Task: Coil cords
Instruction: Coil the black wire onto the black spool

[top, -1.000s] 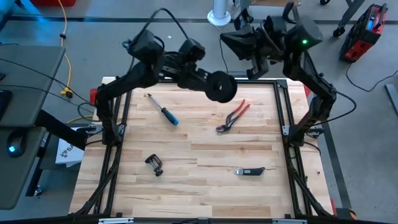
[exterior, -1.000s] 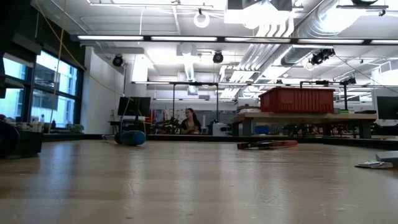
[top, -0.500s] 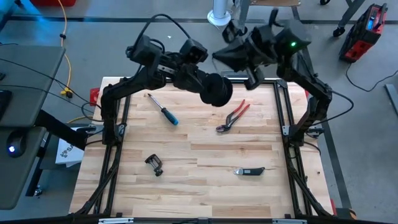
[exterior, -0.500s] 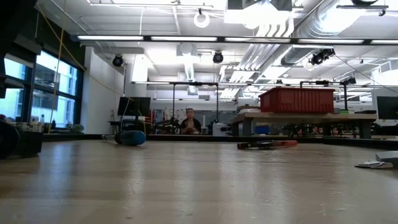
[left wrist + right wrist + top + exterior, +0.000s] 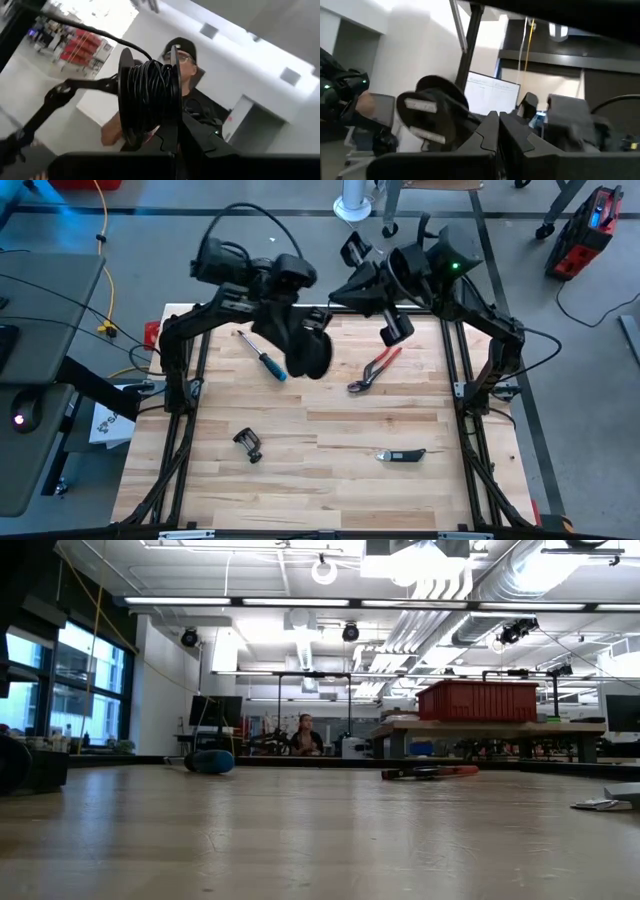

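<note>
A round black reel wound with black cord hangs above the table's far middle, with my left gripper shut on it. One strand of cord leads off from the reel's top. My right gripper is raised just right of the reel, above the table's far edge. It is shut on the cord's thin loose end. The low view shows neither gripper. My left gripper pinches the rim of one reel flange between its two fingers. The reel is lifted clear of the table, its flanges edge-on to the wrist camera. My right gripper holds the cord's end between the tips of its two shut fingers. The cord's end is clear of the table.
On the wooden table lie a blue-handled screwdriver, red pliers, a small black clamp and a black hand tool. A person stands beyond the table, behind the reel.
My left gripper has carried the reel toward the table's left and near side while turning, so the reel now stands more edge-on from above. My right gripper has moved toward the table's left, following the reel. Both have stayed shut.
</note>
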